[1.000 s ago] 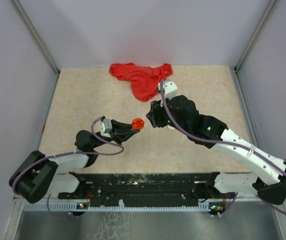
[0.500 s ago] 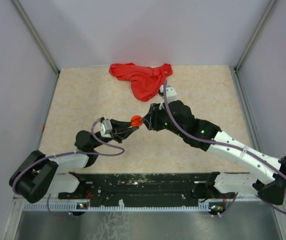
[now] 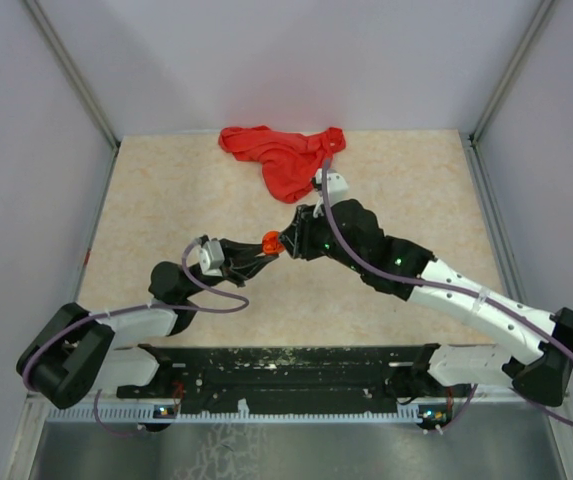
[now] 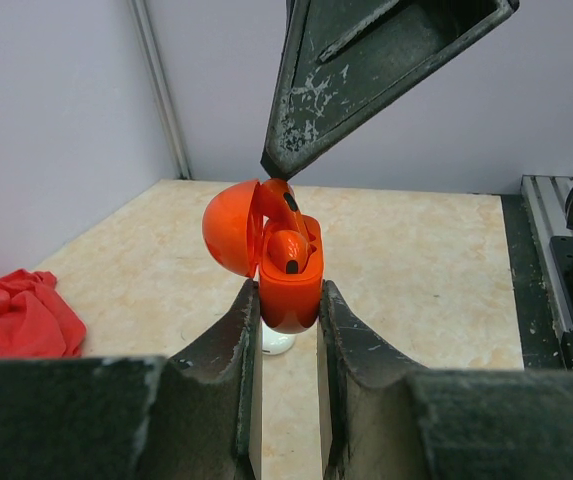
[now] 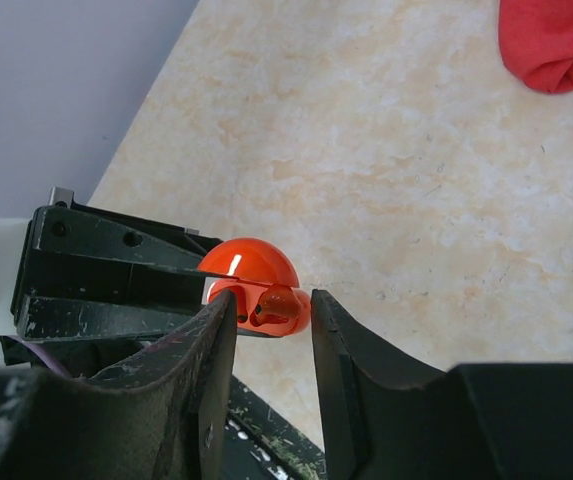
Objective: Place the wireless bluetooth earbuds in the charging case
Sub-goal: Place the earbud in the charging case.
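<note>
left end effector (image 4: pixel 286 298): grips case (image 4: pixel 288 265) | right end effector (image 5: pixel 272 302): narrow gap

the top camera sits high behind the left arm (image 3: pixel 136 322) and the right arm (image 3: pixel 456 297) and looks down on the table (image 3: pixel 166 200). the left wrist camera sits low and looks flat across the table, very close to the red case (image 4: pixel 288 280). the right wrist camera looks down on the table from close by. all three see the red case and the red cloth (image 3: pixel 281 160).
</note>
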Robot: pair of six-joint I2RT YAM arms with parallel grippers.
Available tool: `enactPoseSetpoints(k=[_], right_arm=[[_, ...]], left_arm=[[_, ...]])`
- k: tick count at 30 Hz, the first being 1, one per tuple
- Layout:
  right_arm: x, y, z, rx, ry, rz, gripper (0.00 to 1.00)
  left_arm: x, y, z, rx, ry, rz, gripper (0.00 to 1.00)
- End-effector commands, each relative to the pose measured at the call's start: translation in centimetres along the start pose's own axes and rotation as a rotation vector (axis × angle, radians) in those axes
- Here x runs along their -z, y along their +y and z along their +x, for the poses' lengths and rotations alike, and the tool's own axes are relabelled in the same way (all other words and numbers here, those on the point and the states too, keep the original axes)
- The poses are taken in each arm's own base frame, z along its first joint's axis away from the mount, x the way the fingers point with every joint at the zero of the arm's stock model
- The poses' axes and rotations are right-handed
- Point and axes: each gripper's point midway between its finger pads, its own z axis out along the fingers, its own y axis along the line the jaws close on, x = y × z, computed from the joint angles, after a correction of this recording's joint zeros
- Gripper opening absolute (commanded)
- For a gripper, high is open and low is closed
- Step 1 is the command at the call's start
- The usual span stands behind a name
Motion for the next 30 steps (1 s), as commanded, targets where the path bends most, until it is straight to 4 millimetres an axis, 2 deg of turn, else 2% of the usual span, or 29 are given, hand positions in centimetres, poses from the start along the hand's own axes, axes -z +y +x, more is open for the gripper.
enactPoseSetpoints(k=[1, 15, 20, 26, 30], right_arm=[[-0.5, 1.0, -0.8, -0.010, -0.037, -0.046, 0.36], [-0.5, 1.6, -0.6, 0.061, -0.010, -0.083, 0.18], [-0.7, 2.1, 0.1, 0.112, 0.027, -0.125, 0.16], [-0.3, 2.1, 0.5, 0.188, 0.040, -0.156, 0.18], [-0.1, 1.9, 0.9, 0.231, 0.057, -0.158, 0.26]], left_arm=[[-0.6, -0.3, -1.7, -0.025, -0.045, 0.023, 0.01], [-1.1, -0.3, -1.5, 0.008, -0.013, 0.026, 0.01], [-1.1, -0.3, -1.9, 0.027, -0.016, 0.024, 0.01], [-0.8, -0.7, -2.4, 0.053, -0.039, 0.026, 0.01], [-0.9, -1.1, -2.7, 0.074, -0.049, 0.047, 0.01]])
